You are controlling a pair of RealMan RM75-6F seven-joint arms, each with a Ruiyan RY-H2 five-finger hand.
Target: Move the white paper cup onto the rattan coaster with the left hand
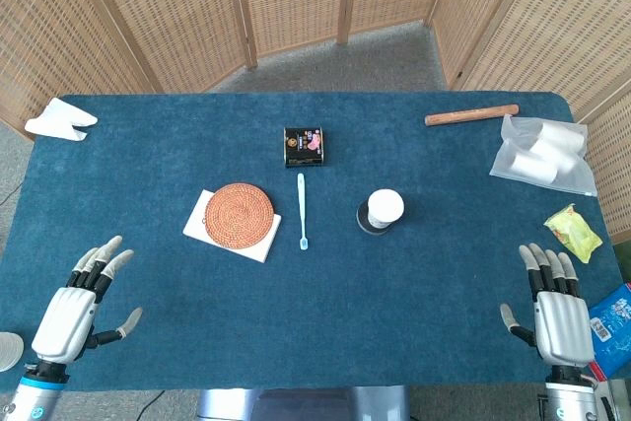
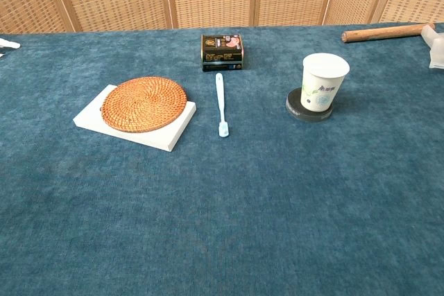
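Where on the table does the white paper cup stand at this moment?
In the head view, the white paper cup stands upright right of centre on a dark round disc, right of the toothbrush and apart from the rattan coaster.

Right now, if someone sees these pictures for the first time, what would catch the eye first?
Probably the round rattan coaster, orange-brown on a white board left of centre on the blue table. Next, the white paper cup, upright on a dark disc to the right, with a pale toothbrush between them. Both hands, left hand and right hand, hover open above the table near the near edge.
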